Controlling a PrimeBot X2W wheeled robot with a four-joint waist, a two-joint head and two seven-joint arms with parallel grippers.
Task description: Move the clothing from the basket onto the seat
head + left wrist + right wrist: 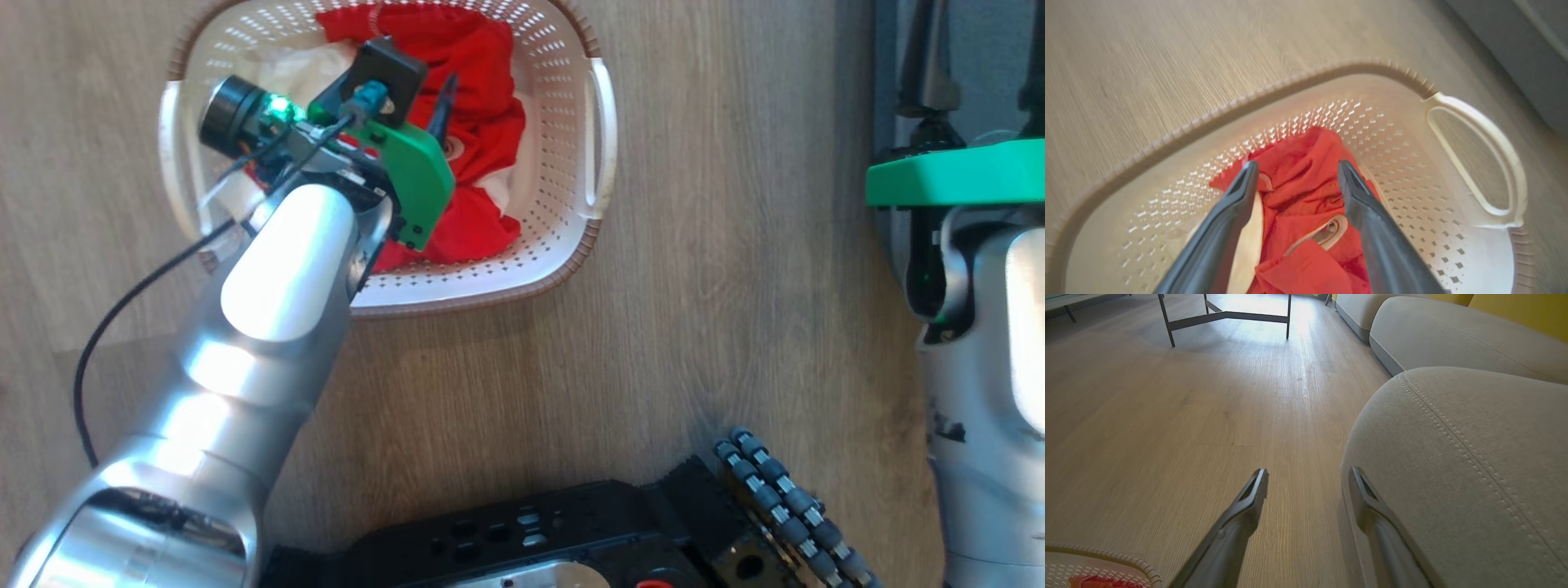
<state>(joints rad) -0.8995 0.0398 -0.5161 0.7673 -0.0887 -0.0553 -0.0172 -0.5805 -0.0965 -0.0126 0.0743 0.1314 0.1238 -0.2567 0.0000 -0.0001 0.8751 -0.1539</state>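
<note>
The cream perforated basket stands on the wood floor with red clothing heaped inside and a white cloth piece beside it. My left gripper is above the basket, open, its two dark fingers pointing down over the red clothing without closing on it. A white piece lies under the left finger. My right gripper hangs open and holds nothing, low over the floor, right against the rounded edge of the grey seat.
Wood floor surrounds the basket. My black wheeled base sits at the bottom of the head view. Further cushions and a dark metal table frame stand beyond the seat. A basket corner shows by the right gripper.
</note>
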